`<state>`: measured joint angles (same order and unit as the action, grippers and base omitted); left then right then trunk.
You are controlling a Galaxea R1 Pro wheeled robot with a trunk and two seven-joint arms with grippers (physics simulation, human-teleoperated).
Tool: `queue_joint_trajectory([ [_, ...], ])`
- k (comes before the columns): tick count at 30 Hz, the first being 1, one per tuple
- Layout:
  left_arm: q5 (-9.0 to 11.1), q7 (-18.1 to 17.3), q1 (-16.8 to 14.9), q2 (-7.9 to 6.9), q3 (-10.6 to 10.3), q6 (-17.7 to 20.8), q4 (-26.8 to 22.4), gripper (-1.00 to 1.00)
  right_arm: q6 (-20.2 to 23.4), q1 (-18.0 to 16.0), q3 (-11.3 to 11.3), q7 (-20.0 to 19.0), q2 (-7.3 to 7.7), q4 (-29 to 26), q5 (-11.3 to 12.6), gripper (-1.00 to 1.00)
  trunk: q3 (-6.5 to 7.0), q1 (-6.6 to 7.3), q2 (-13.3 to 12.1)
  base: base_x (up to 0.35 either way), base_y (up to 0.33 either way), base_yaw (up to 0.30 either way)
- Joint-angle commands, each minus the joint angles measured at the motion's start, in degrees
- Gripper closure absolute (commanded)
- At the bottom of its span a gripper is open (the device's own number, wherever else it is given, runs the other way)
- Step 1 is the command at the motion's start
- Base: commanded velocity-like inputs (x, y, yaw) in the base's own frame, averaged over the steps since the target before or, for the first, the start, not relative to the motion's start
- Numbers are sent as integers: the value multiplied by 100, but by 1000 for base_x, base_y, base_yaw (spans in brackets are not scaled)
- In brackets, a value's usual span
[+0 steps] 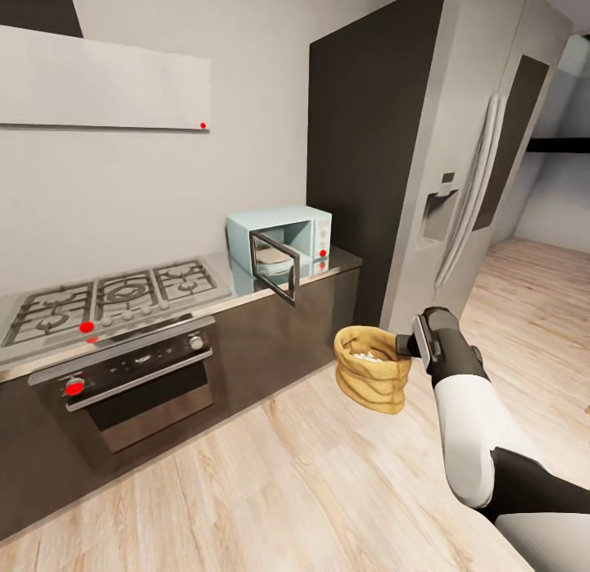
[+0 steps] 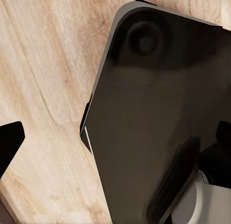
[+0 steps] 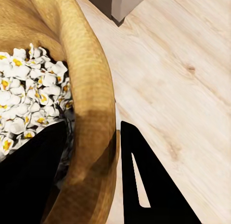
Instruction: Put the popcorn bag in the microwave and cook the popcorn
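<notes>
Your right tool (image 1: 407,344) is pinching the bag (image 1: 373,380) by its rolled rim: in the right wrist view one finger (image 3: 33,180) sits inside w/ the popcorn (image 3: 29,96), the other finger (image 3: 149,185) outside, rim squeezed between them. The bag hangs in the air above the wood floor (image 1: 270,482), mid-right in the head view, in front of the dark bench front and just left of the fridge (image 1: 467,162). It's full of white-yellow popped kernels, so contents look cooked. The microwave (image 1: 283,242) sits on the bench (image 1: 340,265) at its far right end, against the dark panel beside the fridge; its door (image 1: 274,269) is swung open toward you, cavity showing a pale plate inside, red dot on the side panel. Bag is well apart from the microwave, lower and nearer to you. Left of the microwave: gas hob (image 1: 115,297) w/ oven (image 1: 139,383) under it, red marks on both. Left tool: open; the left wrist view gives a dark glossy robot body (image 2: 163,123) over the floor w/ one dark finger tip (image 2: 9,142) at each side edge.
</notes>
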<state>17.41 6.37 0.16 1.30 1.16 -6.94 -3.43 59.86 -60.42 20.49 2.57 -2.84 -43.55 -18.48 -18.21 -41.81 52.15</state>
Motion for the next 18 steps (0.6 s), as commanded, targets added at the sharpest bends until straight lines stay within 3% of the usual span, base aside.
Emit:
queue_joint_trajectory([
  [1,17,14,2,2,8,-9,-9,-100,14,-5,21,19,-7,-5,22,100,-6,-1,5,0,0,0],
  [18,-5,7,2,11,-15,-1,8,-100,14,-5,16,7,-10,-5,-17,100,-6,-1,5,23,-15,0],
])
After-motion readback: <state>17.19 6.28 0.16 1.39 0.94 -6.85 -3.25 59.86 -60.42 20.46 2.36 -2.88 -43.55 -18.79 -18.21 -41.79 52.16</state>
